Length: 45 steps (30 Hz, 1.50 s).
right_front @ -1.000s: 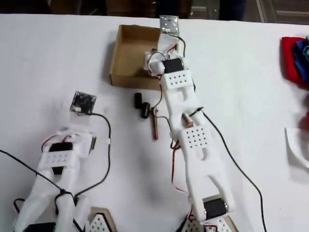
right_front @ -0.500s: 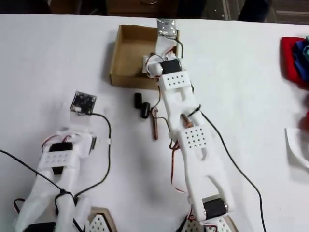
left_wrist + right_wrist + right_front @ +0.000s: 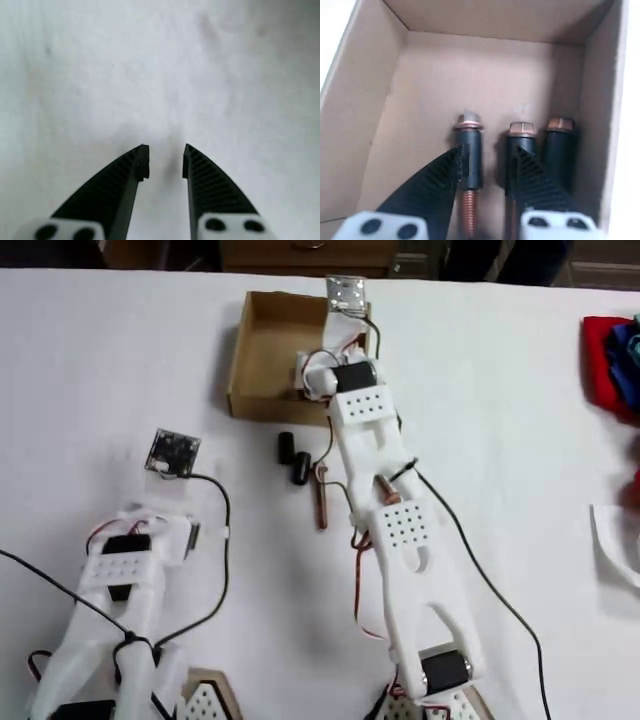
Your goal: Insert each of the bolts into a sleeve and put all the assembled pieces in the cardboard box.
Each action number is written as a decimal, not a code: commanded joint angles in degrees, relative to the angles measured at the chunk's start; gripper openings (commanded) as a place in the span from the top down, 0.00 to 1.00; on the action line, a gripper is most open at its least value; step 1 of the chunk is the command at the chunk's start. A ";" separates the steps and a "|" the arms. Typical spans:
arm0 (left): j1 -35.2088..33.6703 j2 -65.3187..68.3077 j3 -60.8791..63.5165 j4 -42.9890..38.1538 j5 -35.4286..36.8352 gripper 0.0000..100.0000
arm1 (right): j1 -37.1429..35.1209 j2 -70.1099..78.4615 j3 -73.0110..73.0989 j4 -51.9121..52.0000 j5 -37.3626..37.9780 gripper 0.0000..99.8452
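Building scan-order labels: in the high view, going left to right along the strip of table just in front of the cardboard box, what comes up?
left arm's camera board → black sleeves → copper bolt → right arm

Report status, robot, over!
Left gripper open, empty. Right gripper open around one of three assembled pieces in cardboard box. One bolt, two sleeves lie on table.
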<state>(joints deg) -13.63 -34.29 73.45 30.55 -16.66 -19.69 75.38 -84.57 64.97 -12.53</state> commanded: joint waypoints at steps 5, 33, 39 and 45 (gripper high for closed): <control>-0.44 -0.35 -0.13 -0.97 0.35 0.87 | 0.04 -4.35 -8.62 5.67 -0.09 0.91; -0.35 -0.70 0.48 -1.14 0.35 0.87 | -7.60 3.12 -4.40 -6.29 8.00 0.92; -0.35 -0.70 0.48 -1.05 0.35 0.87 | -6.90 2.86 -1.23 -6.37 8.00 0.92; -0.35 -0.70 0.48 -1.05 0.35 0.87 | -6.73 2.95 -0.09 -6.37 8.00 0.92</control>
<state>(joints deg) -13.63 -34.29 74.07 30.55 -16.66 -27.25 79.43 -84.57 59.43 -5.14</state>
